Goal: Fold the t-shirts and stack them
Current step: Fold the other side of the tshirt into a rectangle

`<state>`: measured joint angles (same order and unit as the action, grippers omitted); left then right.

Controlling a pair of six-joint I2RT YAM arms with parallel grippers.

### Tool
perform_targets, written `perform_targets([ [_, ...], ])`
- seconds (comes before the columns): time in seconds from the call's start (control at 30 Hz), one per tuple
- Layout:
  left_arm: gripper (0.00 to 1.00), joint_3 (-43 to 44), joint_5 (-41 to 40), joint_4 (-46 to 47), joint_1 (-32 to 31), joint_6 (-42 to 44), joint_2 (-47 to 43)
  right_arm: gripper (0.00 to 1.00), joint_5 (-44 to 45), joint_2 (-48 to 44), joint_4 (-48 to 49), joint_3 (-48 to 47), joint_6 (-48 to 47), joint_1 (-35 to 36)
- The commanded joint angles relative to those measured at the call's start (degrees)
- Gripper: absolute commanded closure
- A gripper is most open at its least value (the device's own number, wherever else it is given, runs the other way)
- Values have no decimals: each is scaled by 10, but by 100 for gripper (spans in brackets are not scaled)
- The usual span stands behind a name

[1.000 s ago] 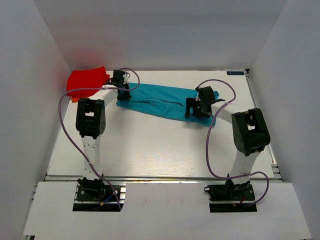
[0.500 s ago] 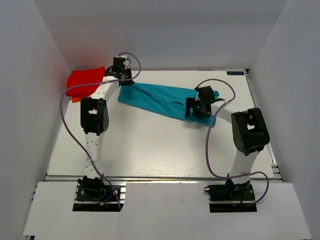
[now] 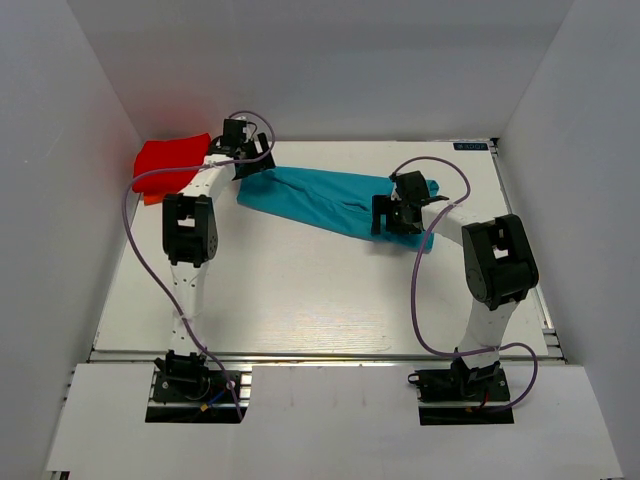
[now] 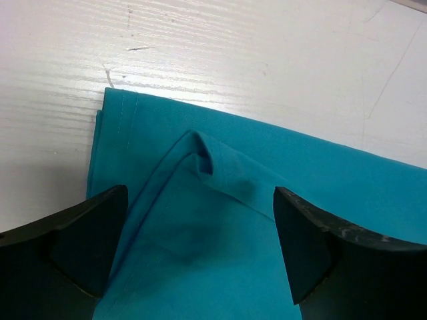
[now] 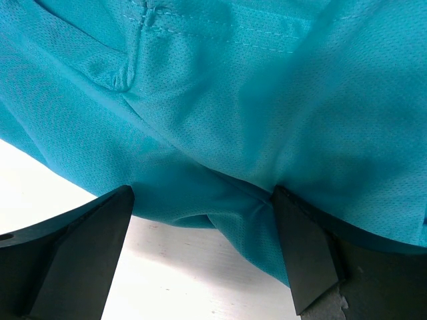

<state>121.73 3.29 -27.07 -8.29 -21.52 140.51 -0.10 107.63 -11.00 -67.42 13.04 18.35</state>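
Teal t-shirt point(image 3: 320, 198) lies stretched across the table point(image 3: 300, 290); red t-shirt point(image 3: 170, 165) far left.

Left fingers point(image 4: 67, 240) withdrew (toward far edge).

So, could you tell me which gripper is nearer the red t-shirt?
Left: the left gripper sits just right of the red t-shirt; the right gripper is much farther right.

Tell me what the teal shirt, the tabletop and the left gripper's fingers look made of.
The teal t-shirt looks like a thin synthetic knit, matte: fine mesh holes, stitched seams. The table seems white-painted wood: grain lines, scratches. The left gripper has fingers of black hard plastic, probably: dull, scuffed edges.
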Motion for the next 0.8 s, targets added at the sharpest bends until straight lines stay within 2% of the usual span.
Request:
perform_targets([
  [0.0,0,-25,14,24,1,1,-74,10,7,-1,-24,-3,-5,-4],
  [0.1,0,-26,19,24,1,14,-74,10,7,-2,-24,-1,-4,-5],
  [0.23,6,-17,34,30,1,14,-53,10,12,-7,-21,5,-5,-4],
  [0.37,17,12,39,30,1,3,-22,10,16,-8,-22,2,-5,-5],
  [0.5,33,12,62,44,1,-2,-8,10,15,-4,-22,2,-6,-5],
  [0.57,36,19,62,51,1,-2,-1,10,17,-1,-21,2,-5,-5],
  [0.77,36,33,67,38,1,-12,18,10,28,-3,-24,-2,-6,-5],
])
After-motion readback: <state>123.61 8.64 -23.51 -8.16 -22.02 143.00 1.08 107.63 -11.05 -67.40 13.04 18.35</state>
